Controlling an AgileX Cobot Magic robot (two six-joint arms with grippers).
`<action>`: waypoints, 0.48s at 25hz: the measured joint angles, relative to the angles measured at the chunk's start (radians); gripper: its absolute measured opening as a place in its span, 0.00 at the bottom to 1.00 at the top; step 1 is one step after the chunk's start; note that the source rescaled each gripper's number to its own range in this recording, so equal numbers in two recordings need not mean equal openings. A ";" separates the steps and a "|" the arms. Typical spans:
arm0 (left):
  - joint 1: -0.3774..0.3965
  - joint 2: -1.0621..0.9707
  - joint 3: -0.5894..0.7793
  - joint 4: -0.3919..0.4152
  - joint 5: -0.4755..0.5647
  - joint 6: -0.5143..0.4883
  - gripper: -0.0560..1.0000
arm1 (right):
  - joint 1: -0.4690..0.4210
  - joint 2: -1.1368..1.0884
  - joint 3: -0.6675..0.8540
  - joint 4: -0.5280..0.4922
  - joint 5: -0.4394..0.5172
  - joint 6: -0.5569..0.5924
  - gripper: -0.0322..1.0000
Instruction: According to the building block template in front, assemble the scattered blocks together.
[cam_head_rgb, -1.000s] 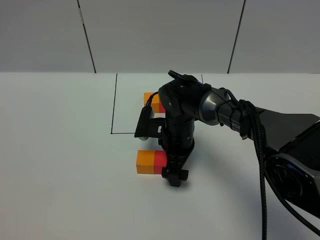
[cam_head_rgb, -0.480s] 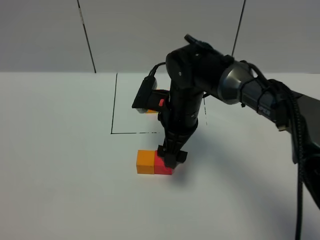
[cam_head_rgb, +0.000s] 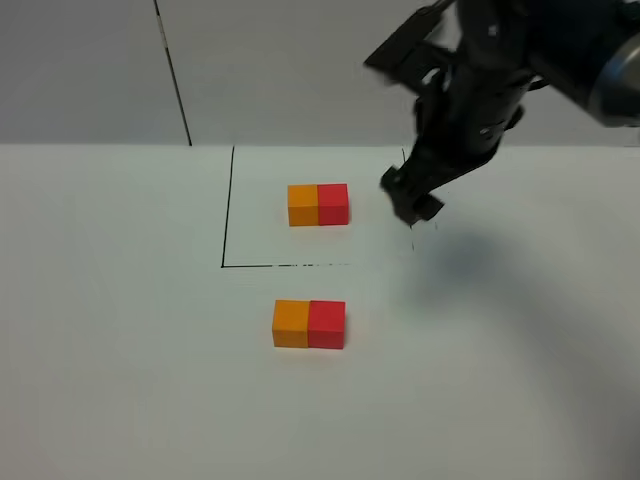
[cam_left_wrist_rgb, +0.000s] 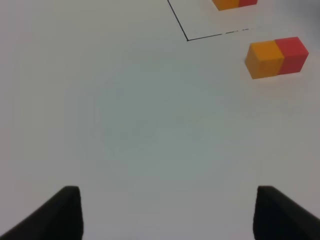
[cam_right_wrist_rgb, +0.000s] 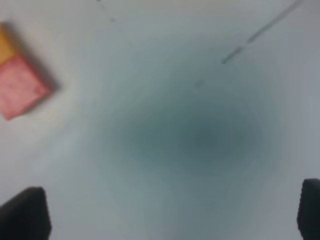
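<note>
The building block template (cam_head_rgb: 318, 204), orange left and red right, sits inside the black-lined rectangle (cam_head_rgb: 228, 210). The scattered blocks lie in front of it, orange cube (cam_head_rgb: 291, 324) touching red cube (cam_head_rgb: 326, 324) side by side. My right gripper (cam_head_rgb: 412, 207) hangs in the air to the right of the template, open and empty. Its wrist view (cam_right_wrist_rgb: 167, 212) is blurred and shows a red cube (cam_right_wrist_rgb: 22, 87) at one edge; I cannot tell which pair it belongs to. My left gripper (cam_left_wrist_rgb: 170, 212) is open and empty, far from the joined pair (cam_left_wrist_rgb: 276, 57).
The white table (cam_head_rgb: 120, 350) carries only the two block pairs. The right arm's shadow (cam_head_rgb: 470, 260) falls right of the rectangle. A white panelled wall (cam_head_rgb: 300, 70) stands behind the table.
My right gripper has let go of the red cube beside the orange one, risen and swung back to the right. The two front cubes stay joined.
</note>
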 joint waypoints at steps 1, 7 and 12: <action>0.000 0.000 0.000 0.000 0.000 0.000 0.62 | -0.041 -0.016 0.004 -0.003 0.000 0.031 1.00; 0.000 0.000 0.000 0.001 0.000 0.000 0.62 | -0.294 -0.147 0.124 -0.008 -0.002 0.201 1.00; 0.000 0.000 0.000 0.001 0.000 0.000 0.62 | -0.426 -0.332 0.300 -0.006 0.002 0.261 1.00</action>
